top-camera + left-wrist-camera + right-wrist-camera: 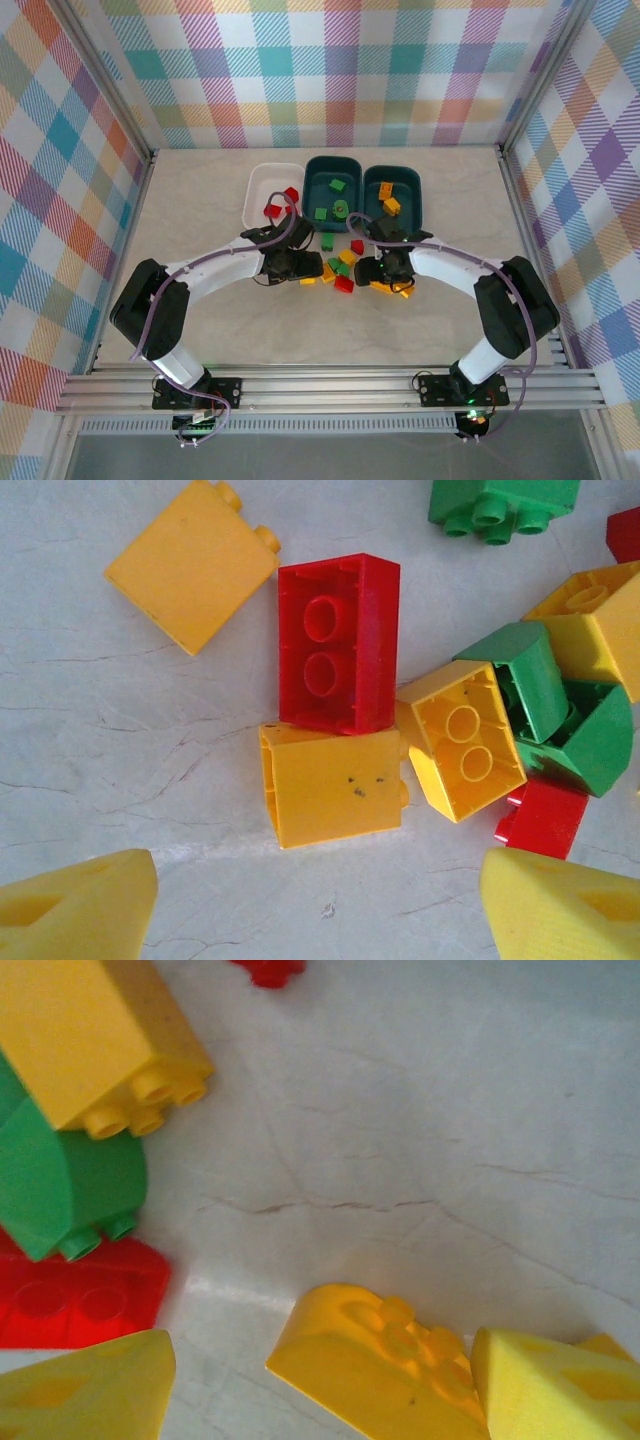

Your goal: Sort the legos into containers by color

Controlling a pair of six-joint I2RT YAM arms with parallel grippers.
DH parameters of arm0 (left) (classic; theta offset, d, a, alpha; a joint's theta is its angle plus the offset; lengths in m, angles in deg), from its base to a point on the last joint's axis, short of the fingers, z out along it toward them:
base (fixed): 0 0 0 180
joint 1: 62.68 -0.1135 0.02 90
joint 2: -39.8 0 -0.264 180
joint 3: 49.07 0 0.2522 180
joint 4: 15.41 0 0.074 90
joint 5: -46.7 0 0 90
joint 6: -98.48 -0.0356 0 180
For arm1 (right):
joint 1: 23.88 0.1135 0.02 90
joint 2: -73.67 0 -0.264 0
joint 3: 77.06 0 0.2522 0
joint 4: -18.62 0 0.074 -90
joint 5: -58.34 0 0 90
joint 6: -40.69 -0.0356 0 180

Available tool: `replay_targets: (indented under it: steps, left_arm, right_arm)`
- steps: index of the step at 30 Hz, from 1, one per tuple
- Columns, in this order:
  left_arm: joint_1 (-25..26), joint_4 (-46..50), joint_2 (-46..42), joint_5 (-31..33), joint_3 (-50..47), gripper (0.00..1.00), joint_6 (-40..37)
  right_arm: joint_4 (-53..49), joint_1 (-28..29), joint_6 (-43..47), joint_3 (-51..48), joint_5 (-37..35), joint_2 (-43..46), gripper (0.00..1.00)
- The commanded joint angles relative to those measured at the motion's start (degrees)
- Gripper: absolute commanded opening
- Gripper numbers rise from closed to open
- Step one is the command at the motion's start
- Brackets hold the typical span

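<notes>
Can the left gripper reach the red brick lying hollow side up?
Yes, from above. The left gripper is open, and the red brick's long sides are largely free.

Loose legos [345,258] lie before three side-by-side containers [333,160] (several hold legos).

- Walls [340,70]: pastel plaid in pink, teal, yellow, orange and purple.
- Bench [300,330]: pale cream marble with thin dark veins.
- White tub [256,180] and two dark teal tubs [318,165], upper centre.
- Legos [346,258]: red, green and yellow-orange.
- Left fingers [80,910]: yellow.
</notes>
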Motion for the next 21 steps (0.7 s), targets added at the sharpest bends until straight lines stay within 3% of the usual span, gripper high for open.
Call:
replay_targets:
  steps: [1, 10, 18, 21]
  left_arm:
    - [0.26, -0.42, -1.69, 0.08, -1.04, 0.84, -0.75]
    - [0.26, -1.56, -1.82, -0.43, -2.05, 0.84, -0.18]
    - [0.26, -1.08, -2.81, 0.37, -2.41, 0.84, -0.49]
    - [0.26, -0.8, -2.86, 0.76, -2.52, 0.84, -0.75]
  right_arm:
    - [0.14, 0.79, 0.3, -2.26, 5.1, 2.4, 0.77]
    - [-3.83, 4.37, -1.14, -2.79, 3.38, 3.88, 0.72]
    - [-6.55, 6.83, -1.21, 1.54, -2.84, -3.11, 0.57]
    - [-7.03, 7.52, -1.88, 2.53, -5.23, -3.88, 0.45]
